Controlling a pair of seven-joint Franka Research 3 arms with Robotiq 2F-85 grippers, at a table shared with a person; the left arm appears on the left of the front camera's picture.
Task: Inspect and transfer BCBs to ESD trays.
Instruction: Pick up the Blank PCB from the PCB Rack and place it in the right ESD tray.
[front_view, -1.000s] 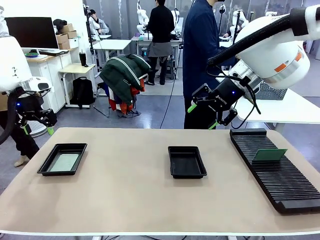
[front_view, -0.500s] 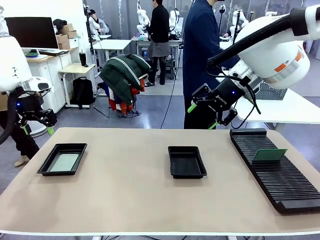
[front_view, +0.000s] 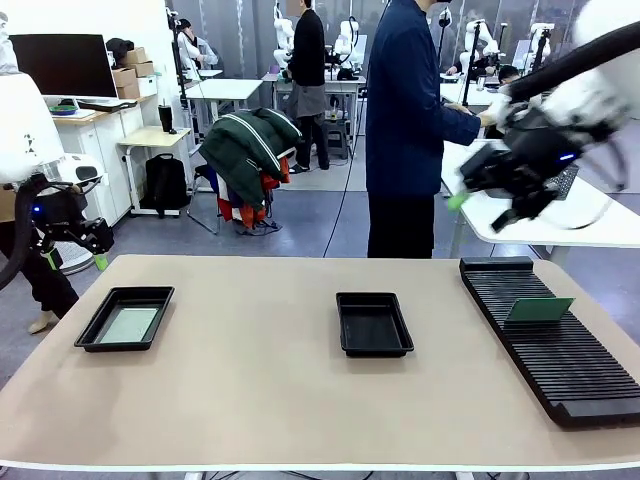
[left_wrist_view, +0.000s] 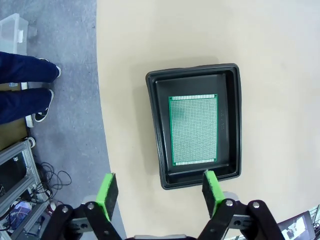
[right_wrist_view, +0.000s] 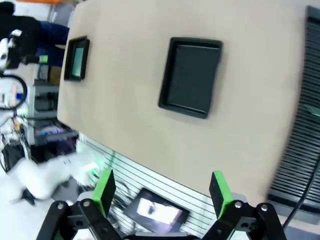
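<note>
**Ana:** Right gripper (right_wrist_view: 162, 194), where has it got to?

**Ben:** It swung off. A second ago it hung in front of the person (front_view: 405, 110), above the far edge of the table (front_view: 250, 400). Now it is further right and blurred with speed, above the far end of the rack (front_view: 575, 370). Its jaws are wide with nothing between them.

**Ana:** And the left gripper (left_wrist_view: 159, 192)?

**Ben:** It hasn't stirred. It hangs over the table's left edge, looking down on the left tray (front_view: 100, 325), also wide and empty.

**Ana:** Take me through the table, big things first.

**Ben:** The rack is long, black and ribbed, and lies along the right side. The middle tray (front_view: 375, 325) sits at the centre, empty. The left tray holds the left BCB (left_wrist_view: 194, 129), lying flat inside the rim. The rack BCB (front_view: 540, 309) leans in a slot, well apart from both trays.

**Ana:** So what does the swing mean?

**Ben:** I'd judge one board is done and one is left. The right arm seems to be swinging away, not reaching for that last board, and the middle tray is waiting for it. The gripper is rising, not coming down.
</note>
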